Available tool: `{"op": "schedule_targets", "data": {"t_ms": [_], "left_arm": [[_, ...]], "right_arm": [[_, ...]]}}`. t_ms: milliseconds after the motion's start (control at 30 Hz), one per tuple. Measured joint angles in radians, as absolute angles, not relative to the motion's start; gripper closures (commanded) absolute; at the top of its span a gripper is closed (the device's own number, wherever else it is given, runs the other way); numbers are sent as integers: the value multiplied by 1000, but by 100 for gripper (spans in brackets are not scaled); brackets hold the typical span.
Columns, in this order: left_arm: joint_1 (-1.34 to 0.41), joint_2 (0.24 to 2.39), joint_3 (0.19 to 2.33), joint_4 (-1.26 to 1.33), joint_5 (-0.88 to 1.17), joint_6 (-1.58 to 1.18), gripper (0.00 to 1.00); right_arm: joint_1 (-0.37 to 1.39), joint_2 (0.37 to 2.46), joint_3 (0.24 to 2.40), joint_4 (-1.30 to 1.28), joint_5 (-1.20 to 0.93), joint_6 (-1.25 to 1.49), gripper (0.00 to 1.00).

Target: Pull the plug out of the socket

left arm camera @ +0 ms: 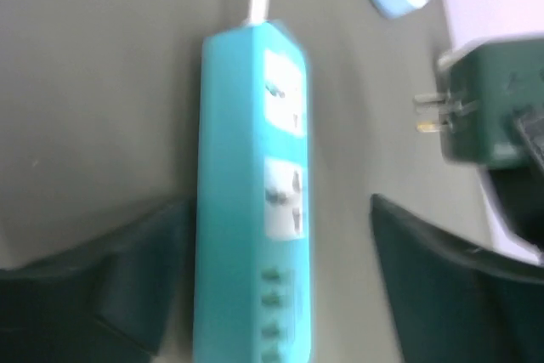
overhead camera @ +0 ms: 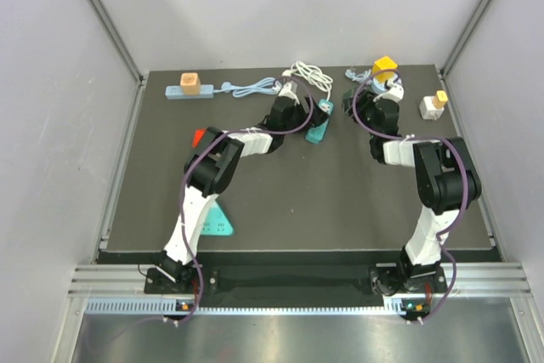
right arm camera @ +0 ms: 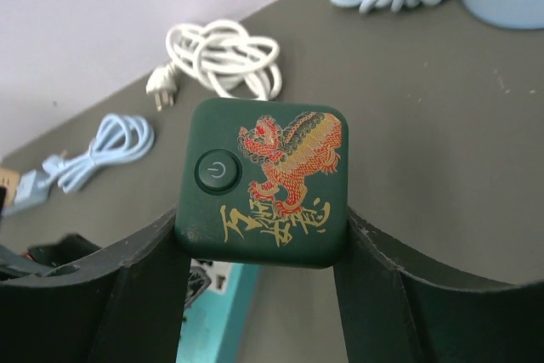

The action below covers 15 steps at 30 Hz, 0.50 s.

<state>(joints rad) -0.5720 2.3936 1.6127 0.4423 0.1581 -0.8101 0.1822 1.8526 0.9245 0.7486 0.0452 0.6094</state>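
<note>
**Plug is out of the strip, held by the right arm**

The main step looks done. The right gripper [right arm camera: 262, 235] pinches the dark green plug [right arm camera: 263, 180] by two opposite sides, with its dragon face and power button towards the wrist camera. The left wrist view shows the same plug [left arm camera: 489, 108] off to the side of the teal strip [left arm camera: 246, 210]. Its prongs [left arm camera: 433, 112] are bare and point towards the strip, well apart from it. Both large sockets on the strip appear empty.

The strip lies flat on the table [overhead camera: 280, 201] with its white cord leading away. The left gripper [left arm camera: 280, 210] straddles it with its fingers spread. A gap shows on the right side, and the left finger looks just beside the strip's edge. I judge that little is left to do beyond setting the plug down and drawing the arms back.

Several things are hard to make out:
- The left wrist view is blurred, so the socket slots are smeared and I cannot tell whether the left finger touches the strip.
- The strip's near end is cut off by the bottom of that frame.
- The prongs are hidden behind the plug body in the right wrist view.
- From above, the arms cover the plug, and only part of the strip shows between them.
- A coiled white cord [right arm camera: 223, 57] and a blue cable [right arm camera: 110, 146] lie farther back, untouched.
</note>
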Motion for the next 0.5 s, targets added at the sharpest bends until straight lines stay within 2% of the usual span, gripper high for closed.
{"op": "schedule_targets", "data": {"t_ms": [267,500], "left_arm": [[-562,2243,1372,547,139,-680,1],[-528,1958,1018,664,7,-503,1]], "right_arm": [[182,1853,948,678,-84,565,100],[202,1915,1055,661,-242,546,100]]}}
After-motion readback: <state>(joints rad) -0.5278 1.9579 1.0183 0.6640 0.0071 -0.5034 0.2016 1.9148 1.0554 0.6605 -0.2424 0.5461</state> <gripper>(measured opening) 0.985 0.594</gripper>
